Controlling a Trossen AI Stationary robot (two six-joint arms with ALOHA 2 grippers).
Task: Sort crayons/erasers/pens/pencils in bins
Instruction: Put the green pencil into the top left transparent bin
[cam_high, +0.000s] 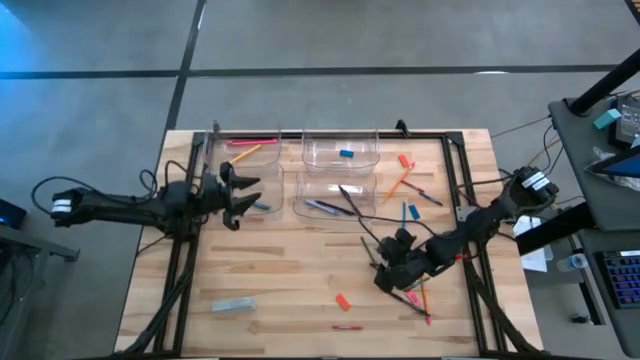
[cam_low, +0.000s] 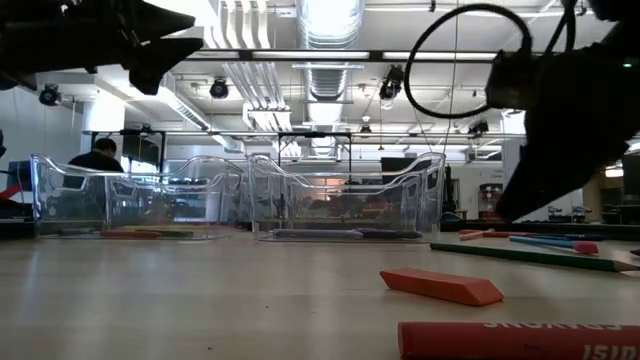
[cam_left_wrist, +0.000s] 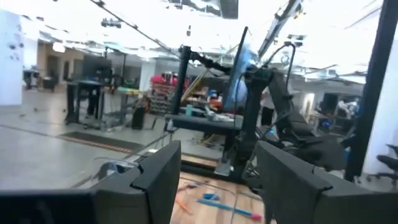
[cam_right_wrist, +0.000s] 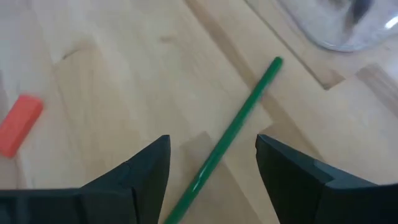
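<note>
Two grippers up, both with jaws apart and nothing held. My right gripper (cam_right_wrist: 211, 180) sits low over the front-right of the pale wooden tabletop (cam_high: 280, 280), fingers straddling a long thin green pencil (cam_right_wrist: 233, 134) lying flat on the boards, not touching it. My left gripper (cam_high: 238, 193) hangs above the left-hand clear plastic tubs (cam_high: 340, 150).

Handling, my read: the pencil is light, stiff, smooth and round, so it will likely roll or pivot if pinched off-centre. Best to take it near mid-length, fingers square across the shaft, closing right at table level since it is so thin.

Where stuff is: four tubs sit at the back in a two-by-two block; a blue eraser block (cam_high: 346, 154) in the back right one, dark pens (cam_high: 330, 207) in the front right one. Loose pencils and crayons lie right of the tubs. A short orange-red block (cam_right_wrist: 18, 124) lies just beside my right fingers.

Room: boards toward the tubs look open. Black frame rail (cam_high: 465, 190) runs near on the right; keep the elbow off it. More sticks under my wrist; avoid sweeping them.
</note>
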